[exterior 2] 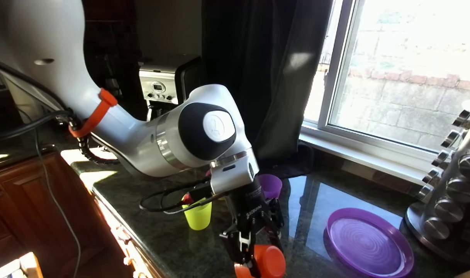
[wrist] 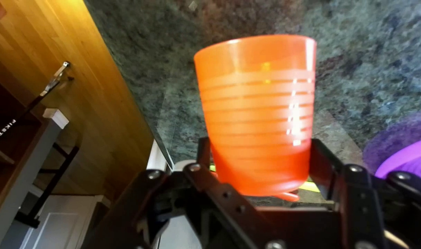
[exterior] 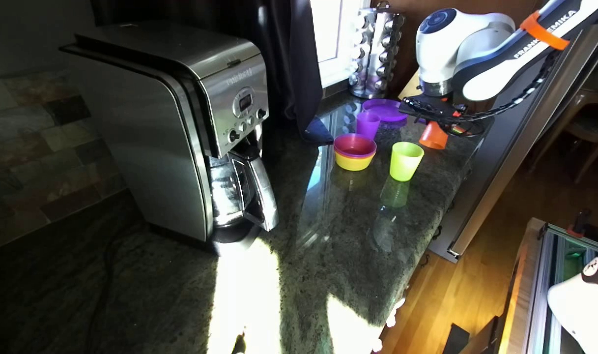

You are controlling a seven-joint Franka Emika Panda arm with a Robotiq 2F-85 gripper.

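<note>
Wrist view: gripper (wrist: 260, 155) holds orange cup (wrist: 258, 103) between part-spread fingers (wrist: 321, 159), near centre frame; purple plate (wrist: 409, 155) at lower right edge, apart from cup.

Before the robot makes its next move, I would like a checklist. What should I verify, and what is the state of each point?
1. Hand grips orange cup from both sides: ok.
2. Orange cup upright: not ok, it is tilted.
3. Orange cup clear of countertop: cannot tell.
4. Lime-green cup upright and apart from hand: ok.
5. Purple plate apart from hand: ok.
</note>
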